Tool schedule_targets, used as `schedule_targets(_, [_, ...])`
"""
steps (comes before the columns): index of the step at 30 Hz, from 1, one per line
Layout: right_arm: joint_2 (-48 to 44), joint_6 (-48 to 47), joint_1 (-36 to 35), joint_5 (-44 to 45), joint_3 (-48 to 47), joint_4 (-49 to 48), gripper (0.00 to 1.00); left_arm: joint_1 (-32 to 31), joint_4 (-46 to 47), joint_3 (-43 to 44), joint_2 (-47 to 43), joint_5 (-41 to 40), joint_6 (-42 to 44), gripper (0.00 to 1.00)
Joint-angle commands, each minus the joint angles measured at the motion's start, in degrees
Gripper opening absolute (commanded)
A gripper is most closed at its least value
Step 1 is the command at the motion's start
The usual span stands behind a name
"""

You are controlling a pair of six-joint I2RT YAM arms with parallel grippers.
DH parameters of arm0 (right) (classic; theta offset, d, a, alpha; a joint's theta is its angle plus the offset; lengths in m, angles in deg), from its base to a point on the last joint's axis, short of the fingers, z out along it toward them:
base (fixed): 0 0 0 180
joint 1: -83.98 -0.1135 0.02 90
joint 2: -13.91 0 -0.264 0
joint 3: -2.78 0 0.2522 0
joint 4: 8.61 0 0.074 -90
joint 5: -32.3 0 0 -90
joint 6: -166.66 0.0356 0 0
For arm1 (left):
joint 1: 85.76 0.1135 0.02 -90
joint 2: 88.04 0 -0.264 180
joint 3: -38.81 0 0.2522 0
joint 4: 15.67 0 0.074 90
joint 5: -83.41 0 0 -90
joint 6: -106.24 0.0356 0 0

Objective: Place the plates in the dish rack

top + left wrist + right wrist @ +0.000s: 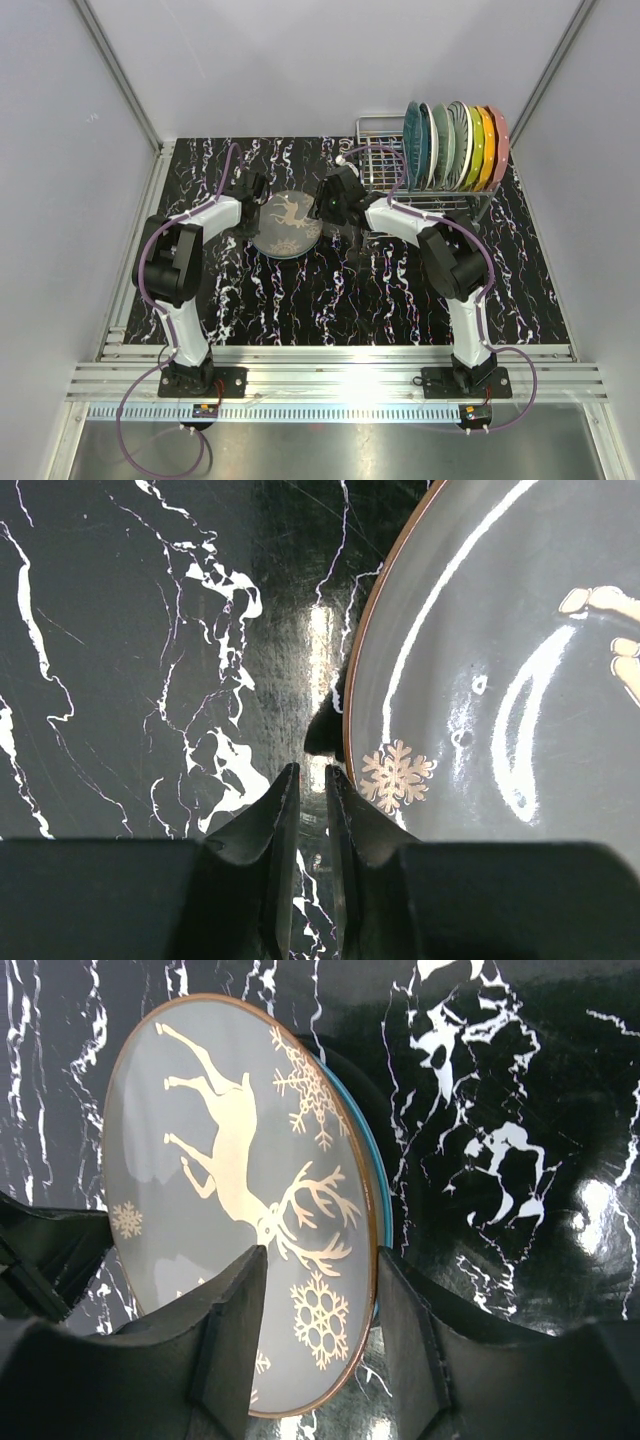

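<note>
1. Top external view: I see a dark grey round plate with a pale reindeer motif [287, 225] lying on the black marbled table [350, 290], between both grippers.
2. Chrome wire dish rack [375, 150], back right, holds a row of upright coloured plates [455, 145].
3. Left gripper [312, 775]: fingers nearly pressed together, empty, just beside the reindeer plate's rim.
4. Right gripper [320, 1260]: fingers spread, straddling that rim.

Left gripper [312, 776] fingers [278, 815] nearly together beside rim of grey snowflake plate [500, 680], possibly touching; marbled table [140, 650].

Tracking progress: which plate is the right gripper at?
The grey reindeer plate, between the right gripper's open fingers; the coloured plates stand in the dish rack.
</note>
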Motion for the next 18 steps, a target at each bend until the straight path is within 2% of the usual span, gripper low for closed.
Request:
schedule_targets(1, [-2.8,2.8,-0.8,-5.7,-1.6,-8.8,0.53,-1.1,1.5,2.4,0.5,1.6,0.1,0.18])
schedule_targets(18, [-3.5,5.0,-1.8,-12.4,-0.1,-18.9,0.49,-1.5,1.3,2.5,0.7,1.7,0.3,0.18])
